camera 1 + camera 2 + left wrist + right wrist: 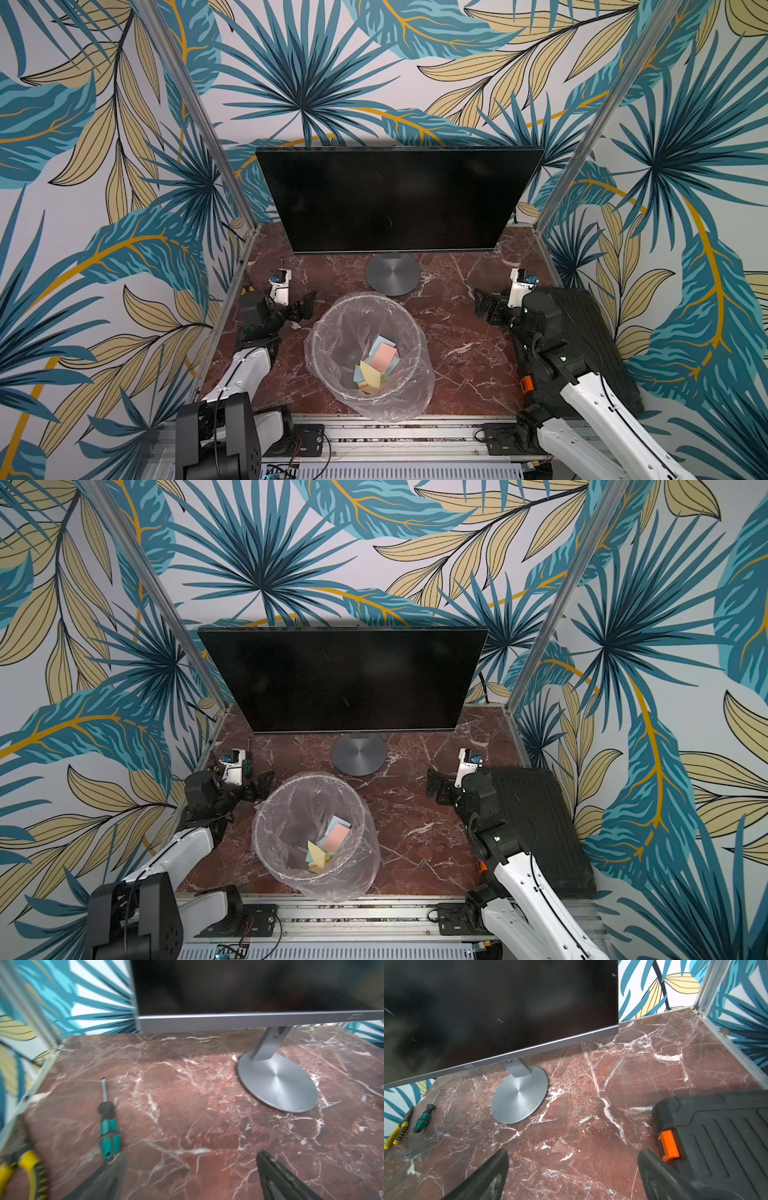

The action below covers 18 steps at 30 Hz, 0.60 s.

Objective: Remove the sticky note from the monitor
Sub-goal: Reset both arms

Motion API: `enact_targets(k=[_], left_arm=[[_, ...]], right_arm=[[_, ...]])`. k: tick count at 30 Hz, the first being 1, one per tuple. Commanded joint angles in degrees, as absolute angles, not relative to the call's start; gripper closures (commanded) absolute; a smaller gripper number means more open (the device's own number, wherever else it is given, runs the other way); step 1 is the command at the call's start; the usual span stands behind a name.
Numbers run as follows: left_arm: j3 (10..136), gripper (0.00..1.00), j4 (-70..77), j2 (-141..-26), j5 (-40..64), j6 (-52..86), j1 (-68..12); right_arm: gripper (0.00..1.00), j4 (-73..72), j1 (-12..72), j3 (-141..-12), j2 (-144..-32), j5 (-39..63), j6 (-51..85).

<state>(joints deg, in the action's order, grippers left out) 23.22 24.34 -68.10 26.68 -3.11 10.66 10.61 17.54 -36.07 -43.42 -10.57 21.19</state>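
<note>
Both top views: flat black monitor [397, 199] on a round metal base [392, 274] at the back of the veined marble worktop [457, 332]. My left wrist view shows the left jaws spread empty near a ribbed screwdriver [109, 1132]; the right wrist view, right jaws spread empty near a ridged black case [726, 1142].

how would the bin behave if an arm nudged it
The bin would probably slide or tip easily: thin clear walls, only a few paper notes inside. Its liner looks floppy and would likely crumple.

bin [368, 296] before the monitor [399, 199], notes [380, 359] in it, toolbox [598, 340] at right
</note>
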Motion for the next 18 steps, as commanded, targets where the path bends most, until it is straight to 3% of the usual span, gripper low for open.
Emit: enact_targets(k=[1,10,13,18], left_arm=[[20.3,0.0,38.5,-72.1,23.0,-1.5,7.9],[18.8,0.0,56.3,-85.1,17.0,-0.6,5.3],[20.6,0.0,49.4,-83.2,14.4,-1.5,4.2],[19.0,0.0,59.0,-89.1,8.9,-1.7,2.0]], right_arm=[[0.0,7.0,17.4,-33.6,-42.5,-12.9,19.7],[0.0,-1.3,17.4,-27.0,-42.6,-13.9,13.4],[0.01,-2.1,17.4,-26.4,-43.1,-14.9,11.8],[0.0,-4.6,17.4,-26.0,-45.0,-16.2,9.8]])
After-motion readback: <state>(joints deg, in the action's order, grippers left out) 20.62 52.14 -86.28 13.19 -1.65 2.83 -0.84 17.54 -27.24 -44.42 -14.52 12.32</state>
